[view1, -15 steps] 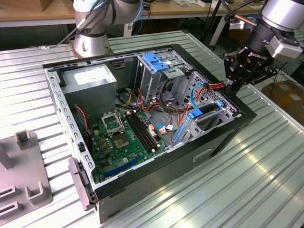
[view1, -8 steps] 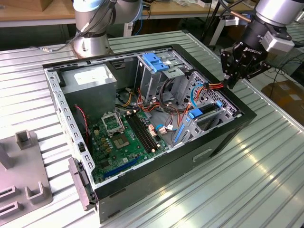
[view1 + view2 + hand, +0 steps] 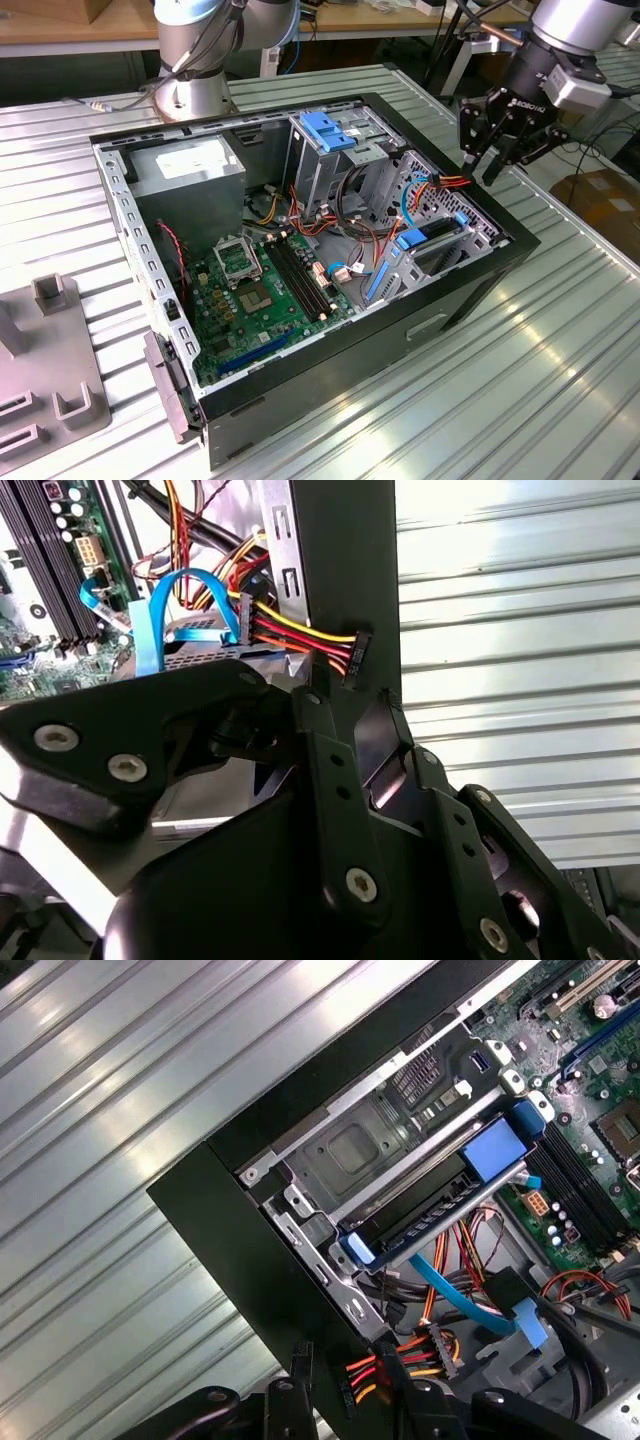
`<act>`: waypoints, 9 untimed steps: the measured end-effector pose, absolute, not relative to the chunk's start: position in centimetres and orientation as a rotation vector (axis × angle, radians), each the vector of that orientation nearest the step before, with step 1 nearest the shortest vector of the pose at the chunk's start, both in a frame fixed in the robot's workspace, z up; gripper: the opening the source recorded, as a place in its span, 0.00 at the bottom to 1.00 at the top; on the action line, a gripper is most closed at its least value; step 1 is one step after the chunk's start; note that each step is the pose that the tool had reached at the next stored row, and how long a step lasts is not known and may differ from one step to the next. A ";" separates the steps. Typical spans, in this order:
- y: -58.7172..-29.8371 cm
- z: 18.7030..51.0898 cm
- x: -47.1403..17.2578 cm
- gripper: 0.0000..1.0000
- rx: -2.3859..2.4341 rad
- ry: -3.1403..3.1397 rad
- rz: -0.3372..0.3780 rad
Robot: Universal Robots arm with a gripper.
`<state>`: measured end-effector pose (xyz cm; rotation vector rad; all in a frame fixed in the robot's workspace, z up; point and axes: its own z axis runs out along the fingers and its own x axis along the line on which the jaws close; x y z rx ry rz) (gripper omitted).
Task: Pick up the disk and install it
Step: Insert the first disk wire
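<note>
Blue-railed disk [image 3: 415, 1218] in PC case [image 3: 470, 300] bay, gripper [image 3: 488, 160] over case edge, fingers [image 3: 468, 140] spread apart

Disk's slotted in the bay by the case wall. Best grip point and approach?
Probably the blue caddy rail, pinched across its exposed edge, coming straight down through the open side of the case. The disk sits slotted in the metal bay, so its flat faces look walled in and that edge faces out. Mind the power cable close by.
</note>
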<state>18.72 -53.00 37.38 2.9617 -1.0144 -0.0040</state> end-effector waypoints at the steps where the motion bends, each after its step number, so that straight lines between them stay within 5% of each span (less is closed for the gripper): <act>1: -52.9 37.4 18.8 0.38 2.962 -1.014 -0.003; 9: -52.5 37.1 19.1 0.38 2.962 -1.014 -0.001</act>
